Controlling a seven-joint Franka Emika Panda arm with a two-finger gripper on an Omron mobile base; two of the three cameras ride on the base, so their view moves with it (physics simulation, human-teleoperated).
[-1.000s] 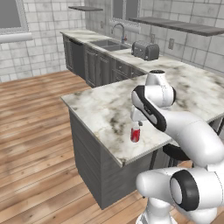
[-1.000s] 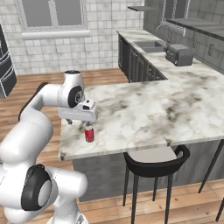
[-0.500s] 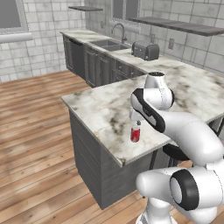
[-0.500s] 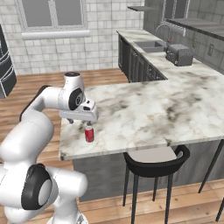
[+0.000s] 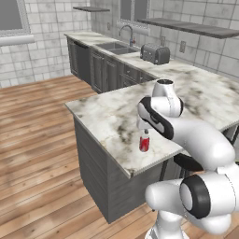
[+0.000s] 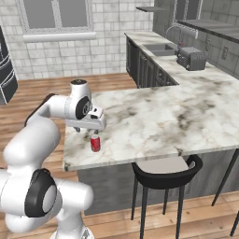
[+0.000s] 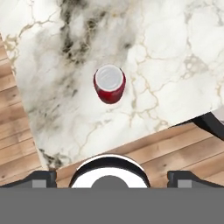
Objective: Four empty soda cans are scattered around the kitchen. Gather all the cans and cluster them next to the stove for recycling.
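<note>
- We see the arm bent over the marble counter (image 6: 186, 116), hand pointing straight down.
- Gripper (image 6: 94, 131) hangs above the red soda can (image 6: 95, 143), jaws wide, holding nothing.
- Can upright near counter's near edge.

Even, bright rendered light with no glare; the marble surface (image 5: 112, 116) is evenly lit, shadows faint (a soft one beside the red can (image 7: 109, 83)). Edges look slightly soft and pixelated throughout.
</note>
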